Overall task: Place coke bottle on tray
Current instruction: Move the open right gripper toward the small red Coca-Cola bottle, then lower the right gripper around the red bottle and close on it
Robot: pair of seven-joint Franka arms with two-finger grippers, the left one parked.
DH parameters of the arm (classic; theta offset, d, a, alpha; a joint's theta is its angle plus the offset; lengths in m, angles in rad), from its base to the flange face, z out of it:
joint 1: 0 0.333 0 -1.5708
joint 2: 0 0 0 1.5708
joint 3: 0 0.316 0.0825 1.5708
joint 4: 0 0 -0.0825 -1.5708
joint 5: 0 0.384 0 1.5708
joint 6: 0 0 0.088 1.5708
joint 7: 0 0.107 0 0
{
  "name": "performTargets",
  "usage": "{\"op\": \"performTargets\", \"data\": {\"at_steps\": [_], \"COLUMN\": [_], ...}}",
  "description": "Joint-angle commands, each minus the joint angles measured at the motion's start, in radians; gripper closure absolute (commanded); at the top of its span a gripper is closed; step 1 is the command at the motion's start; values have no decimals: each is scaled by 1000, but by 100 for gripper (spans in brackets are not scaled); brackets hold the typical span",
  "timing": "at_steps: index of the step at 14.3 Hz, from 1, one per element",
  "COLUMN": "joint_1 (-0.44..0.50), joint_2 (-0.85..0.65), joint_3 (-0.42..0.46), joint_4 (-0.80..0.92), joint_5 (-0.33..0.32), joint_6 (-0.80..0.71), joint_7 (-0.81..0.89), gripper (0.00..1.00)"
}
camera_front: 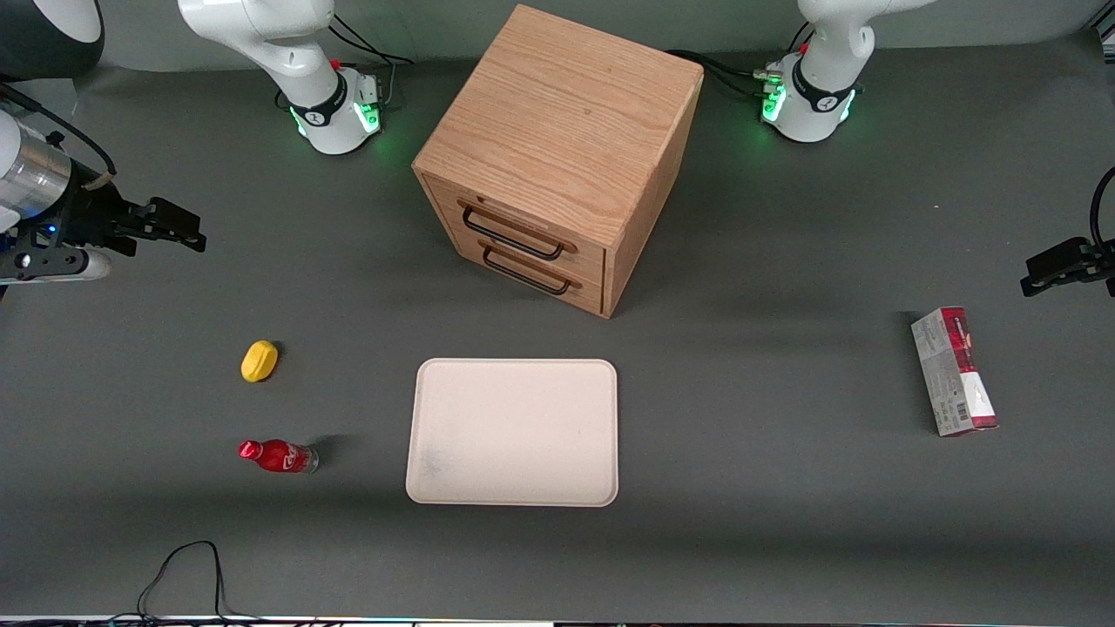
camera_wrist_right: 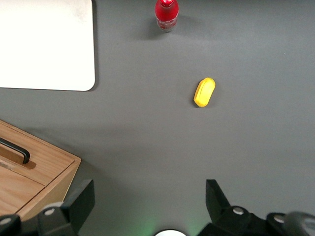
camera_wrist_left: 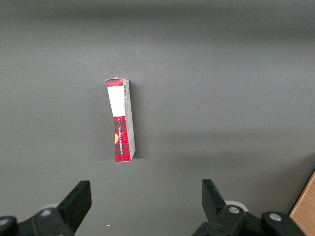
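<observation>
Front view: shiny red coke bottle (camera_front: 279, 456)

the bottle (camera_front: 279, 456) is glossy red with a clear base. the tray (camera_front: 512, 432) looks matt, smooth cream plastic. the cabinet (camera_front: 557, 157) is grained wood with dark metal handles. the gripper (camera_front: 170, 226), above the table's working-arm end, is matt black, fingers apart.

The arm (camera_front: 261, 35) is glossy white with rounded shells. Its base (camera_front: 335, 113) carries a black ring, a small red button, glowing green lights and black cables. Its wrist has a silver metal band (camera_front: 35, 178) and a thin black cable. The gripper (camera_front: 174, 228) is matte black with angular fingers (camera_wrist_right: 78, 201) spread apart; silver screws show on its body.
</observation>
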Motion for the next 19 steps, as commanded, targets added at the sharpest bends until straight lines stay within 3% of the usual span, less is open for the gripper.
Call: {"op": "performTargets", "data": {"at_steps": [1, 5, 9, 14, 19], "joint_1": [11, 11, 10, 2, -13], "joint_2": [105, 309, 654, 721, 731], "joint_3": [-12, -10, -7, -7, -10], "joint_4": [145, 404, 789, 773, 592], "joint_5": [-7, -6, -3, 8, 22], "joint_6": [-28, -74, -81, -39, 191], "joint_7": [-8, -5, -2, -13, -23], "gripper": [0, 0, 0, 0, 0]}}
